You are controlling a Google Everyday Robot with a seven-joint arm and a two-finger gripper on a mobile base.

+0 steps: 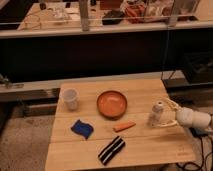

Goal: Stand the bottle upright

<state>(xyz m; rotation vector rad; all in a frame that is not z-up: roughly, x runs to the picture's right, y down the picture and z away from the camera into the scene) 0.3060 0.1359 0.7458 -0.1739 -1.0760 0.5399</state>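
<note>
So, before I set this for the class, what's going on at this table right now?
A robot arm reaches in from the right, with its gripper right at the bottle near the right edge of the table. The bottle looks upright. The white cup, orange bowl and blue cloth lie apart from it to the left.

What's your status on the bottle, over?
Gripper at the bottle, table's right side. Bottle upright. Bowl and orange stick left of it, clear.

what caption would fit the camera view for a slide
Tool at the right of the wooden table, at the upright bottle; cup, orange bowl, blue cloth nearby.
</note>
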